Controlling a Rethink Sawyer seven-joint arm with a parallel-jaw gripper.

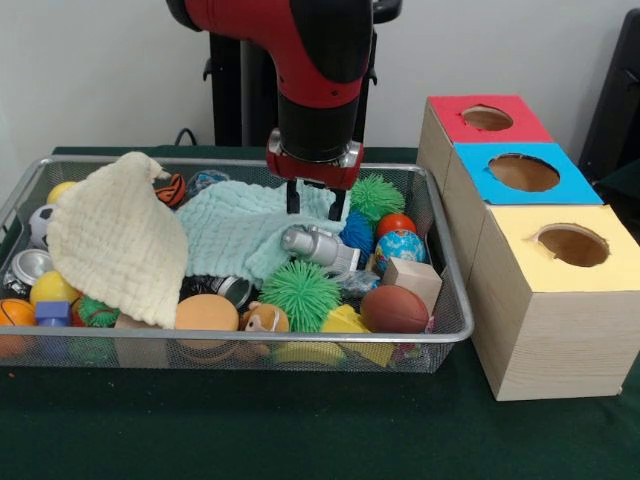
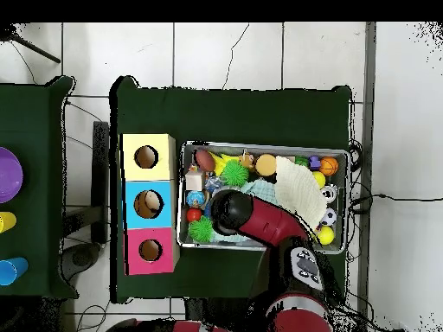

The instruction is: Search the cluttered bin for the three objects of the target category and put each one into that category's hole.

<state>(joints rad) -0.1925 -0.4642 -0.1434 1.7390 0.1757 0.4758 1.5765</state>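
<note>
A: Gripper (image 1: 316,205), front view: what is its state?

B: Two dark fingers hang apart, tips at or just above the pale green cloth (image 1: 240,232); contact cannot be confirmed. Nothing is clamped.

A: The arm's pose?

B: The arm (image 1: 318,70) descends vertically, wrist pointing straight down over the right part of the far half of the wire-mesh bin (image 1: 448,335).

A: How will the fabric handle?

B: Probably light, limp and non-slippery; a pinch on a raised fold should suffice, though it will trail and may drag neighbours such as the silver toy (image 1: 318,247).

A: The other targets?

B: The cream-yellow cloth (image 1: 115,240) drapes over the left clutter. The boxes with holes (image 1: 545,270) stand right of the bin.
</note>
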